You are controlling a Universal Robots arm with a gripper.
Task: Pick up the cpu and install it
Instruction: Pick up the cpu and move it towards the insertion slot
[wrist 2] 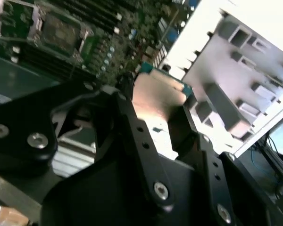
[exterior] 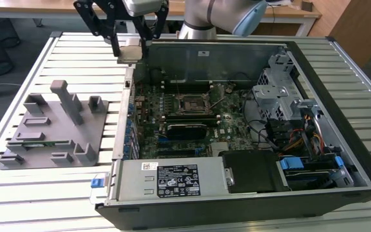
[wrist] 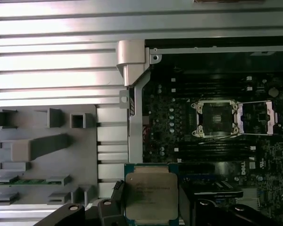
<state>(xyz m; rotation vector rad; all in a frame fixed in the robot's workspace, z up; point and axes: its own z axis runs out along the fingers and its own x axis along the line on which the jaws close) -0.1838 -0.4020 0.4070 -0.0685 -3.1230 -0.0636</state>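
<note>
My gripper (exterior: 131,47) is shut on the cpu (exterior: 129,53), a flat square chip with a silver top, and holds it in the air over the back corner of the open computer case at the exterior view's left. In both wrist views the cpu (wrist: 151,195) (wrist 2: 158,94) sits flat between the black fingers (wrist 2: 127,106). The black cpu socket (exterior: 190,104) (wrist: 216,119) lies on the motherboard with its metal load plate (wrist: 260,117) swung open. It also shows in the second wrist view as the socket (wrist 2: 59,30), some way off from the chip.
A grey parts fixture (exterior: 50,130) with upright posts stands on the slatted table beside the case and holds a green memory stick (exterior: 34,143) (wrist: 28,181). Inside the case are the power supply (exterior: 169,180), drive cage (exterior: 279,92) and cables. The case wall (exterior: 131,96) rises between fixture and motherboard.
</note>
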